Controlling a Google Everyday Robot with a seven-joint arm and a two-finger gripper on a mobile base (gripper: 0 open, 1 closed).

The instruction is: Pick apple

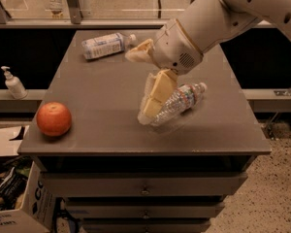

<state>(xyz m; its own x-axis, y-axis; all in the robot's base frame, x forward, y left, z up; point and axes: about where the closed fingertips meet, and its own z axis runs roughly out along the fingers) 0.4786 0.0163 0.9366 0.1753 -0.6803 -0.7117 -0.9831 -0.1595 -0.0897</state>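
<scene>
**Apple at the front left, my gripper over mid-table**

Farthest left, off the table, a pump dispenser (11,83) stands on a low ledge. Below it, on the floor, a cardboard box (20,208) shows at the corner.

The apple (54,119) sits on the grey table (102,89) near its front left corner, orange-red, with nothing touching it.

Toward the back of the table a labelled plastic bottle (106,44) lies on its side, cap to the right.

My gripper (138,84) hangs over the middle of the table, well apart from the apple. Its cream fingers are spread and hold nothing: one points left, the other points down. Just beside the lower finger a clear water bottle (179,102) lies aslant, cap up and right. I cannot tell whether the finger touches it.

My white arm (218,18) comes in from the upper right.
</scene>
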